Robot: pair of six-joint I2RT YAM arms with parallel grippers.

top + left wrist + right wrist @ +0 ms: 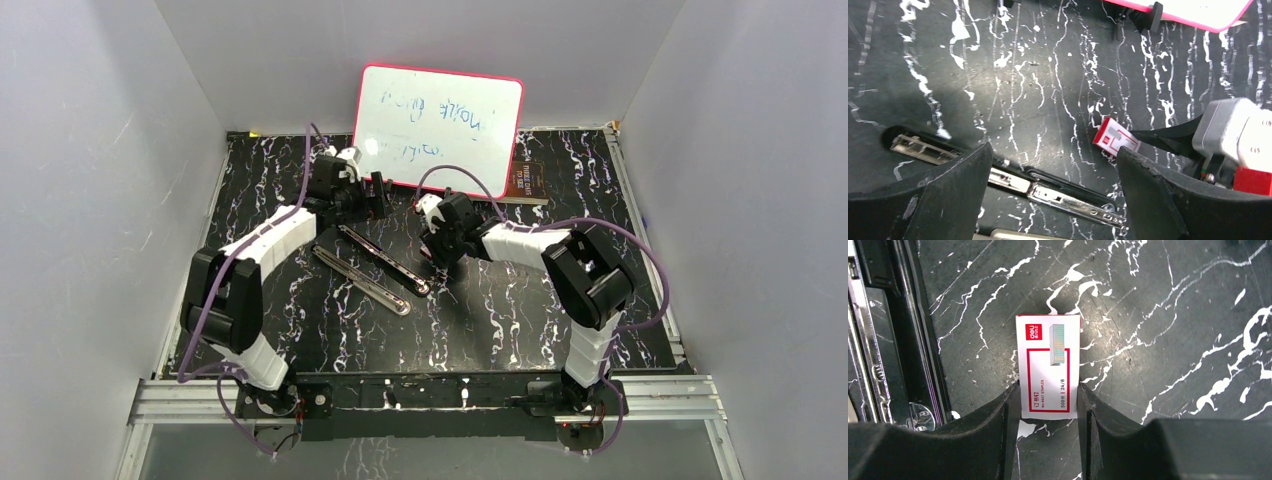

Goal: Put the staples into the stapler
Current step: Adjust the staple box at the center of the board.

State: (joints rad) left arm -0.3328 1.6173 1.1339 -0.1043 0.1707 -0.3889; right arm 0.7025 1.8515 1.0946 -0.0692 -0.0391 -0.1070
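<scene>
The right hand (pixel 1048 392) is gripping the box (pixel 1048 355), white with a red label, one finger pressing on each long side. The fingers are leaving the near end of the box uncovered. The box is lying flat on the table (pixel 1173 315), just beside the stapler (pixel 878 350), which the picture edge is cutting off. The left hand (pixel 1054 148) is standing wide open, holding nothing, above the opened stapler; its fingers are partly hiding the shiny rail. The whiteboard (pixel 437 130) writing is too blurred to read.
</scene>
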